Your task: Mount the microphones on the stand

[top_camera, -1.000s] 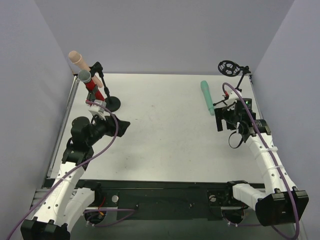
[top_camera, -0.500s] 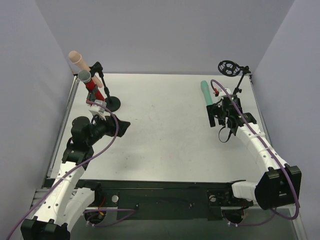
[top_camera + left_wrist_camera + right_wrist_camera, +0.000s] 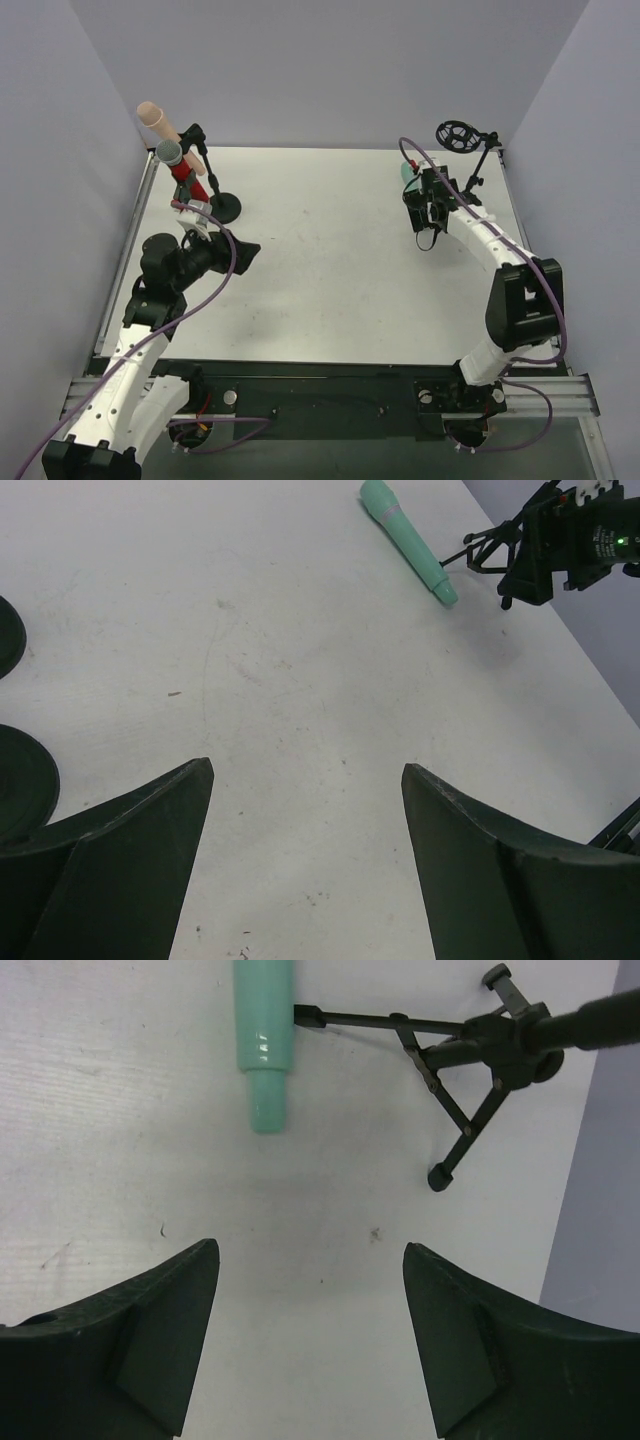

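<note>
At the far left of the table (image 3: 330, 285), the pink microphone (image 3: 152, 116) and the red microphone (image 3: 178, 165) are sitting on the round-base stands (image 3: 222, 207), so two of three appear attached. The teal microphone (image 3: 263, 1040) is lying flat at the far right, just beside a leg of the tripod stand (image 3: 470, 1055); its ring holder (image 3: 456, 135) is standing empty. The right gripper (image 3: 308, 1248) is hovering near the microphone's tail end, jaws apart, arm reaching far forward. The left gripper (image 3: 306, 768) is idling high above the table, jaws apart, holding nothing.
</note>
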Available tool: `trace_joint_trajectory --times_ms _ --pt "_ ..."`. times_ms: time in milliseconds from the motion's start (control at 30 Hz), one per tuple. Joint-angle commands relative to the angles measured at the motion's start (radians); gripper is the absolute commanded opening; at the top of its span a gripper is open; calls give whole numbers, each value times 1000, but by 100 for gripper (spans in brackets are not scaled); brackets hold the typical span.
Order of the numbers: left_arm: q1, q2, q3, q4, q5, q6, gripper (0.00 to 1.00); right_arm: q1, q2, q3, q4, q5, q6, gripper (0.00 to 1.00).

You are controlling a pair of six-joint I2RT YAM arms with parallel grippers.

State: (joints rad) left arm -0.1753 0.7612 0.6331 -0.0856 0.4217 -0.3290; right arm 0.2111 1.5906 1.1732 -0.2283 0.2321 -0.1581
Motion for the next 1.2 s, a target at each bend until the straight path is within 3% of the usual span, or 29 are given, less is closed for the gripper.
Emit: trace_joint_trajectory --times_ms 0,400,767,967,1167 --pt "7 -22 19 44 22 2 87 7 103 107 -9 23 -6 67" --pt "20 -5 16 53 32 -1 87 -3 449 450 -92 -25 -26 65" --pt "51 33 14 70 71 -25 87 -42 617 632 -170 -62 11 48" --pt "53 41 17 70 83 -33 87 -55 683 695 -223 -74 19 47" --pt "53 44 19 104 88 -33 87 -53 716 743 -288 -106 3 38"
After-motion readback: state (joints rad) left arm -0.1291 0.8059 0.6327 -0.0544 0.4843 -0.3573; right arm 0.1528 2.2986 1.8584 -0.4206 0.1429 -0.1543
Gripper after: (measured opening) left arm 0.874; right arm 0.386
